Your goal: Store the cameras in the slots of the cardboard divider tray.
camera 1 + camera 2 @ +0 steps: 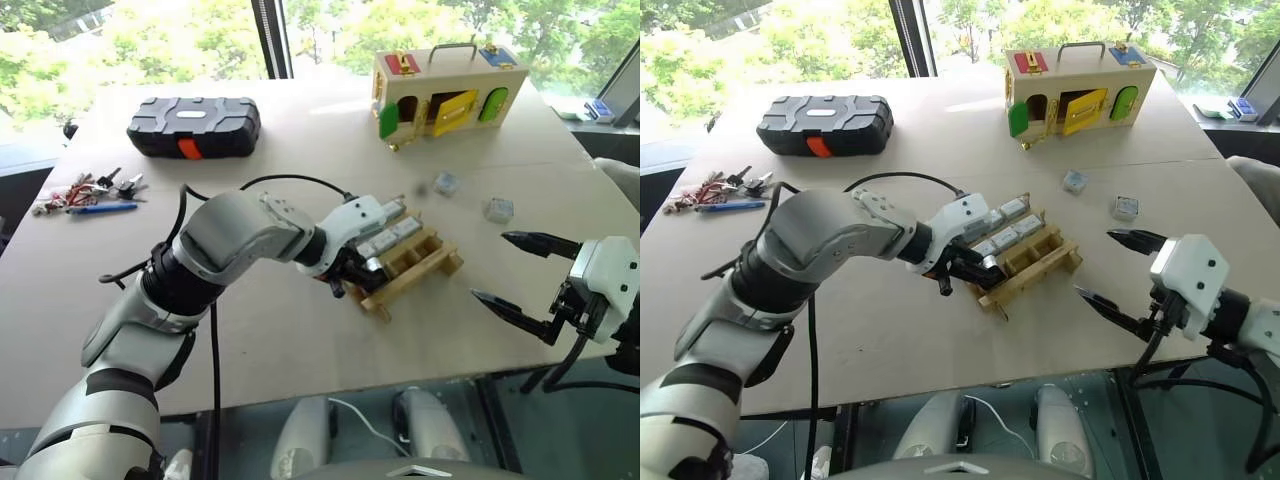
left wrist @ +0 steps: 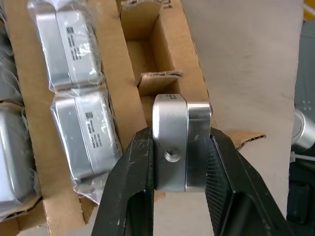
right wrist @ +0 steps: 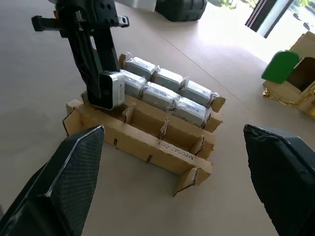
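Observation:
The cardboard divider tray (image 1: 441, 262) lies at the table's middle, with several wrapped cameras (image 3: 162, 91) filling its two far rows. My left gripper (image 1: 350, 272) is shut on a bare silvery camera (image 2: 179, 142), held just above the left end of the tray's near row, whose compartments (image 2: 147, 54) stand empty. Two loose cameras (image 1: 446, 184) (image 1: 498, 210) rest on the table beyond the tray to the right. My right gripper (image 1: 490, 267) hovers open, off the tray's right end, holding nothing.
A wooden box with coloured doors (image 1: 448, 88) stands at the back right. At the back left there is a black case (image 1: 194, 125), and a bunch of keys with a blue pen (image 1: 85, 190) lies at the far left. The table's front edge (image 1: 330, 395) runs well below the tray.

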